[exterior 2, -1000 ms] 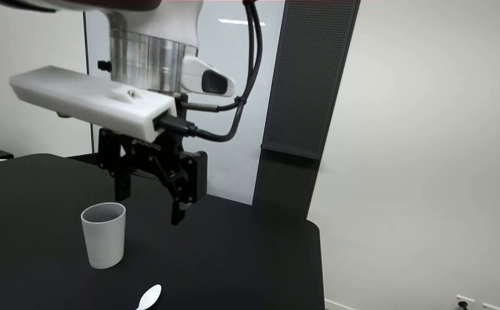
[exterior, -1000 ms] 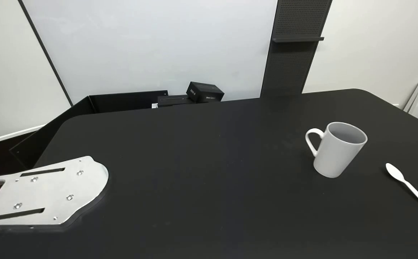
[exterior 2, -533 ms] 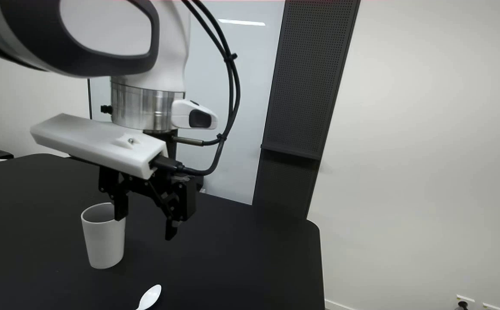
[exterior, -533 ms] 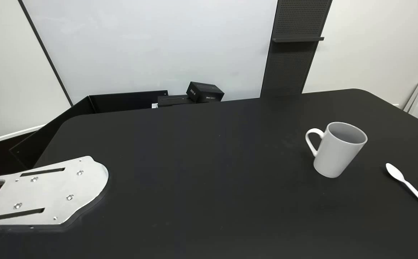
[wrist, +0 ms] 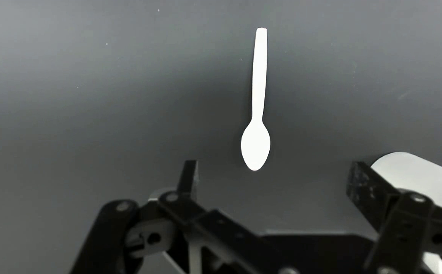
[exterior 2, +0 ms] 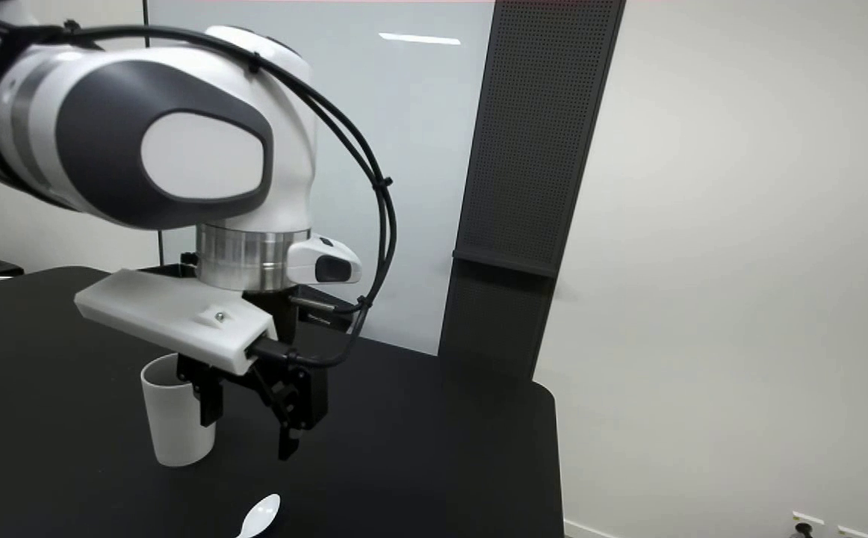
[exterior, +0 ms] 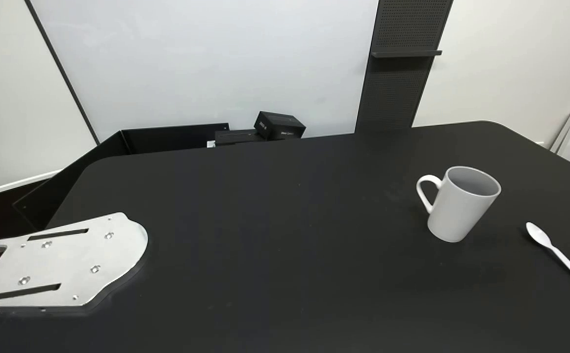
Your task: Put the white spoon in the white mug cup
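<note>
The white spoon (exterior: 553, 248) lies flat on the black table; only its bowl (exterior 2: 261, 515) and part of its neck show in an exterior view. In the wrist view the whole spoon (wrist: 259, 91) shows, bowl toward the gripper. The white mug cup (exterior: 459, 213) stands upright beside it, and in an exterior view the mug (exterior 2: 176, 426) is partly covered by the gripper, its handle hidden. It also shows in the wrist view (wrist: 422, 177) behind a finger. My gripper (exterior 2: 249, 436) is open and empty above the table, close to the mug; its fingers (wrist: 274, 165) are wide apart.
A flat metal plate with slots (exterior: 69, 267) lies at the table's side, far from the mug. A black box (exterior: 280, 126) sits beyond the far table edge. A dark perforated panel (exterior: 398, 93) stands against the wall behind the table (exterior: 265, 235).
The arm and gripper have moved down toward the table, and a black gripper part now shows at an exterior view's right edge. The spoon and mug have not moved. The gripper stays open.
</note>
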You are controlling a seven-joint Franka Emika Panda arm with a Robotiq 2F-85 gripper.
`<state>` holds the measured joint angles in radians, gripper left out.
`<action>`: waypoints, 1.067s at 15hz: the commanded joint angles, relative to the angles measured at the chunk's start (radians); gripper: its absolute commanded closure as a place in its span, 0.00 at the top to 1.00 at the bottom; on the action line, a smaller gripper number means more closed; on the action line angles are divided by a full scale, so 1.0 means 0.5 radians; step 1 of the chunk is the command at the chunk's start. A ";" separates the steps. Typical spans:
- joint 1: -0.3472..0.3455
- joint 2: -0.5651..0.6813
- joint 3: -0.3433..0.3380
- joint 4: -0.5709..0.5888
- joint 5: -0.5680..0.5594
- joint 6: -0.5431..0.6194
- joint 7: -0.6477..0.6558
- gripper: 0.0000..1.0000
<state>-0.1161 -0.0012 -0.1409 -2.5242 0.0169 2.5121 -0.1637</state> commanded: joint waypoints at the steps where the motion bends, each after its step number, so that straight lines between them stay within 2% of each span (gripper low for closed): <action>1: -0.006 0.102 0.015 0.049 -0.043 0.008 0.167 1.00; 9: -0.067 0.077 -0.024 -0.127 0.026 0.046 0.103 1.00; 16: -0.107 0.072 -0.033 -0.282 0.122 0.227 -0.060 1.00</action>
<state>-0.1627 0.0502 -0.1601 -2.6268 0.0386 2.5763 -0.1510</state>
